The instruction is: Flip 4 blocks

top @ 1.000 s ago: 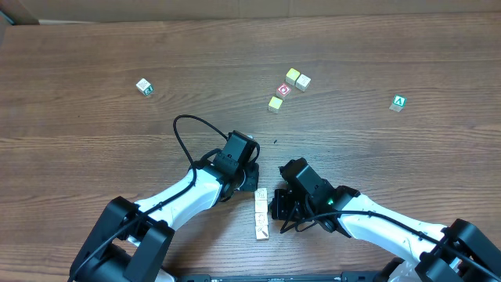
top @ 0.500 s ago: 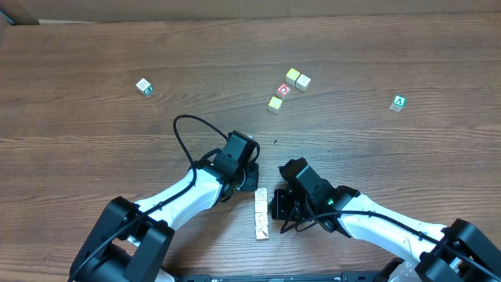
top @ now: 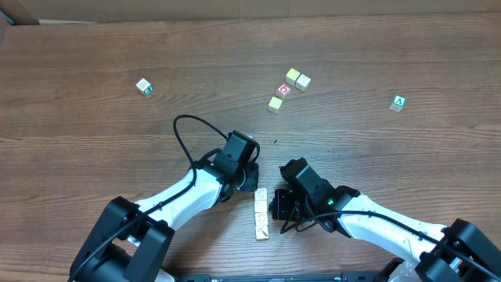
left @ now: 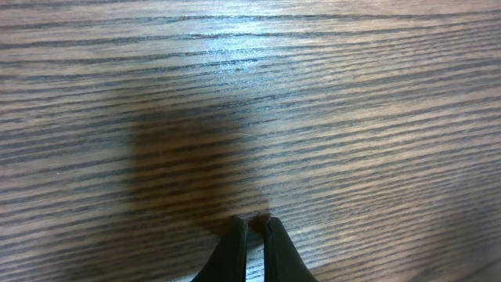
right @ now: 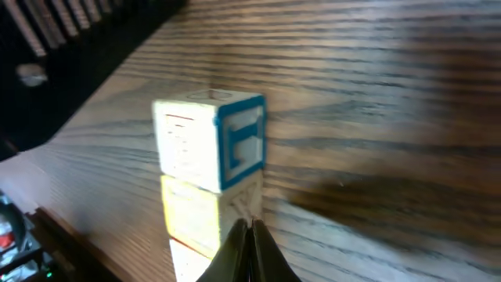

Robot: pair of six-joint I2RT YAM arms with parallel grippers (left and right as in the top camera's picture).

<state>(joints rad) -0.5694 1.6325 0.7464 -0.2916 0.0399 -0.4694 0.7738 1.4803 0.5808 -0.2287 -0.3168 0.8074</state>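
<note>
The blocks (top: 261,211) lie as a short row of several pale cubes near the table's front edge, between my two arms. In the right wrist view the end block (right: 210,141) shows a blue-framed face and a white face with a red mark, and a yellow-faced block (right: 192,218) lies behind it. My right gripper (right: 250,227) is shut, its tips at that second block's side, holding nothing; from overhead it (top: 274,208) sits just right of the row. My left gripper (left: 254,224) is shut over bare wood, just above the row's far end (top: 252,182).
A white and green cube (top: 144,87) sits far left. A red-circle cube (top: 283,90) with yellow neighbours (top: 292,76) lies at the back centre, and a green "A" cube (top: 399,103) at the right. A black cable (top: 184,125) loops off the left arm.
</note>
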